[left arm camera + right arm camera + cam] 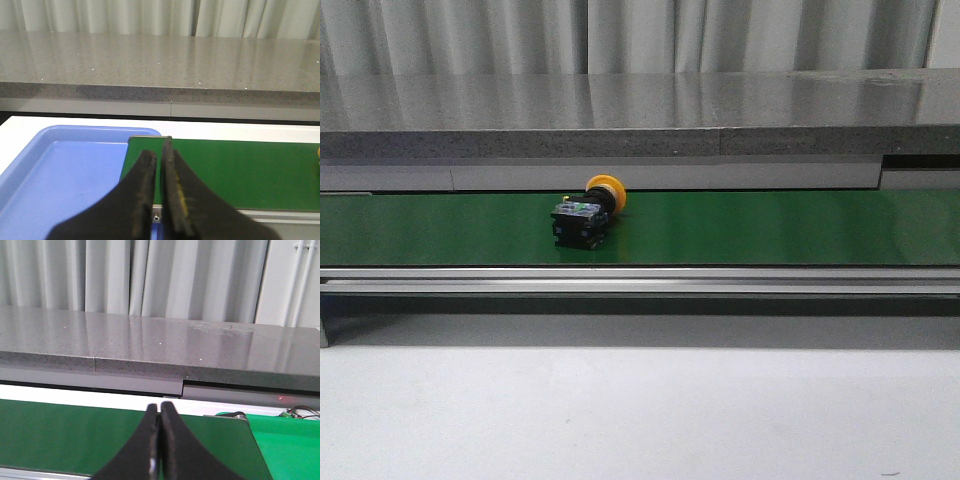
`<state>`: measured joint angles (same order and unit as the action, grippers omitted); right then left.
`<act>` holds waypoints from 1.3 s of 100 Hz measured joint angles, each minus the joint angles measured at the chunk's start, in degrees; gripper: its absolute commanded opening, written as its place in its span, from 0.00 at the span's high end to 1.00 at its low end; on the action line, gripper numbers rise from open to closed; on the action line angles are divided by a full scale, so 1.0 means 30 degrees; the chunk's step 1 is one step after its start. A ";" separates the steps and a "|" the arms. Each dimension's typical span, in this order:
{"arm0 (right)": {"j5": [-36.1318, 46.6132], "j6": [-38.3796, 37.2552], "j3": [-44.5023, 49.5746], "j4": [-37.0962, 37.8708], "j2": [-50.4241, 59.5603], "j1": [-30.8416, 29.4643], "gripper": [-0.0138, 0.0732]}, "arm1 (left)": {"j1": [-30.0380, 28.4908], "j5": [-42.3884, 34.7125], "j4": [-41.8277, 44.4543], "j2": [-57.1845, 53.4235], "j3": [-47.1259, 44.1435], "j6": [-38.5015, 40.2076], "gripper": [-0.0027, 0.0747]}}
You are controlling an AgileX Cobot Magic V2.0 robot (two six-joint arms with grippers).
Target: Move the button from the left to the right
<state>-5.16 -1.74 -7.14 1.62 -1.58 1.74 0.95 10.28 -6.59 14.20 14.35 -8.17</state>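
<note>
The button (585, 215), with a yellow mushroom head, black boxy body and small blue-green label, lies on its side on the green conveyor belt (770, 225), left of centre in the front view. A sliver of its yellow head shows at the edge of the left wrist view (318, 151). My left gripper (161, 150) is shut and empty, over the belt's left end beside the blue tray. My right gripper (161, 410) is shut and empty, over the belt near its right end. Neither gripper shows in the front view.
A blue tray (60, 175) sits off the belt's left end. A brighter green surface (290, 440) lies past the belt's right end. A long grey stone counter (640, 110) runs behind the belt, with curtains behind it. A white table (640, 410) lies in front.
</note>
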 measured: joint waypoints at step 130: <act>-1.1580 0.0000 -1.2451 -0.1816 -1.7535 0.0000 0.60 | 0.0000 -0.0033 0.0000 0.0000 0.0000 0.0000 0.96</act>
<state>-39.90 -1.74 -44.49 -3.83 -54.18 1.74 0.95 10.18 -6.59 14.20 14.35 -8.17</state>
